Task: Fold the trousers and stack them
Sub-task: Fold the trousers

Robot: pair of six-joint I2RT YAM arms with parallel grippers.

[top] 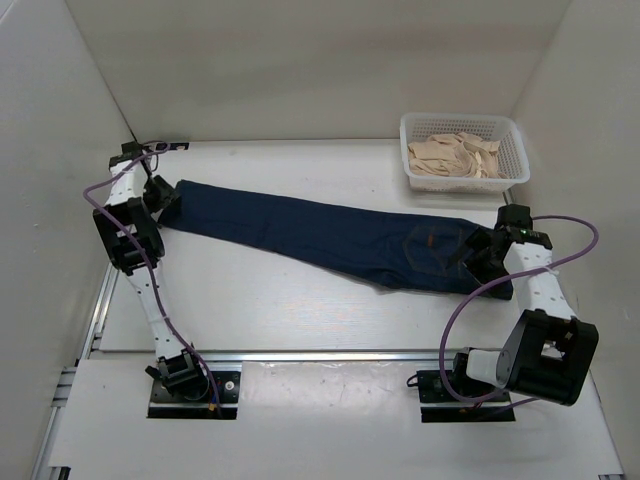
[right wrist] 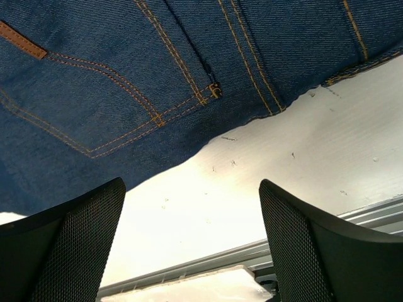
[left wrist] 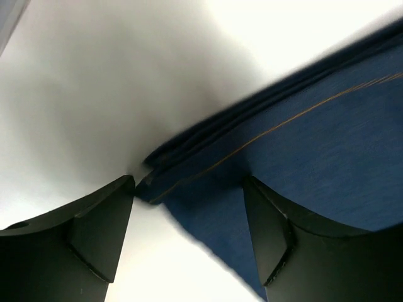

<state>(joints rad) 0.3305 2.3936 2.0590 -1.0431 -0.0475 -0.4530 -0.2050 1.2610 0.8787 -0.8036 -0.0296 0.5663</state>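
Observation:
The trousers (top: 320, 235), dark navy jeans with tan stitching, lie flat and stretched out in a long slanted band across the table, leg ends at the far left and waist at the right. My left gripper (top: 165, 196) sits at the leg ends. In the left wrist view its jaws (left wrist: 189, 189) stand open, with the hem corner of the trousers (left wrist: 327, 138) lying loose between them. My right gripper (top: 482, 252) hovers at the waist end. It is open (right wrist: 192, 192) over bare table, just short of the edge of the trousers (right wrist: 126, 75), where a back pocket and a brown patch show.
A white basket (top: 465, 183) holding beige cloths (top: 455, 155) stands at the back right. A metal rail (top: 320, 353) runs along the table's near edge, also visible as the rail (right wrist: 220, 261) below the right fingers. White walls enclose the left, back and right sides.

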